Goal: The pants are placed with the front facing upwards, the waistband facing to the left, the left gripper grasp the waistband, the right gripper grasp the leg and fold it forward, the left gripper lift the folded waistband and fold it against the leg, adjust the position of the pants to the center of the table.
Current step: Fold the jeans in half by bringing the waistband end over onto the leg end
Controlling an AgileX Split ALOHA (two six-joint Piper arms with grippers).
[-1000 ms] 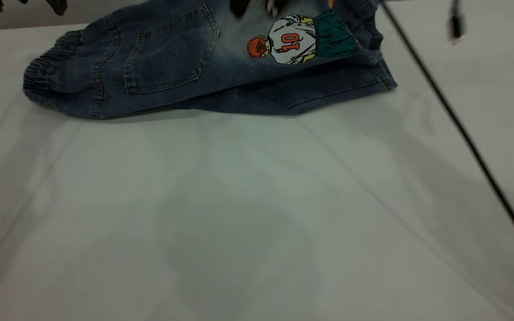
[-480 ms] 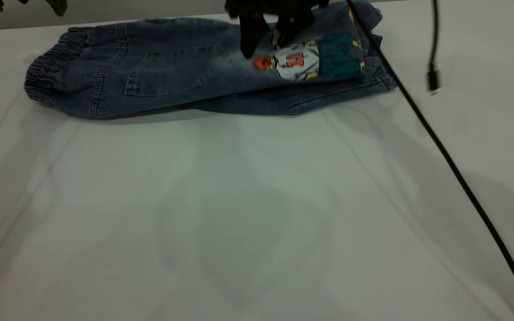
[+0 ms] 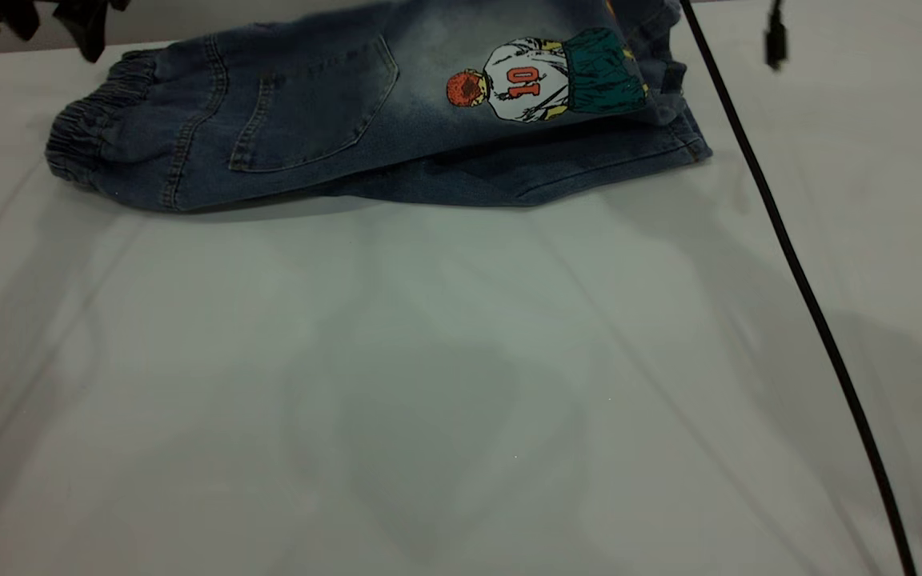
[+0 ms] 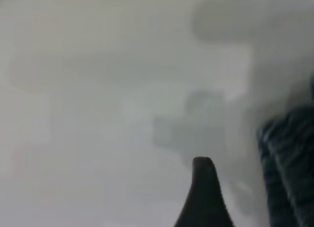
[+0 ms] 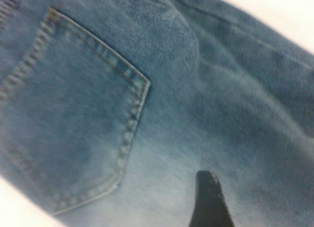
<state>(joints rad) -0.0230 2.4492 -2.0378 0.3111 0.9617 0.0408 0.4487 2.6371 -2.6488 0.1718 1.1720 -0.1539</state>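
Observation:
The pants [image 3: 365, 120] lie folded lengthwise along the far side of the table [image 3: 429, 384]. Their gathered waistband [image 3: 77, 136] points left and the "10" jersey print [image 3: 537, 76] sits toward the right. The upper layer rises out of the exterior view near the print. My left gripper [image 3: 49, 20] hangs open just above and behind the waistband, holding nothing. Its wrist view shows one fingertip [image 4: 203, 183] over bare table beside the waistband [image 4: 289, 163]. My right gripper [image 5: 208, 202] is out of the exterior view; its wrist view shows it close over the denim by a stitched pocket [image 5: 73, 114].
A black cable [image 3: 789, 240] runs diagonally across the right side of the table, from the top edge down to the bottom right. A loose plug [image 3: 775, 36] dangles at the top right. The near half of the table holds only faint creases and shadows.
The right gripper, pressed on the pants by the print half a second ago, has gone up out of the exterior view, and the upper layer has risen. The left gripper dropped slightly.

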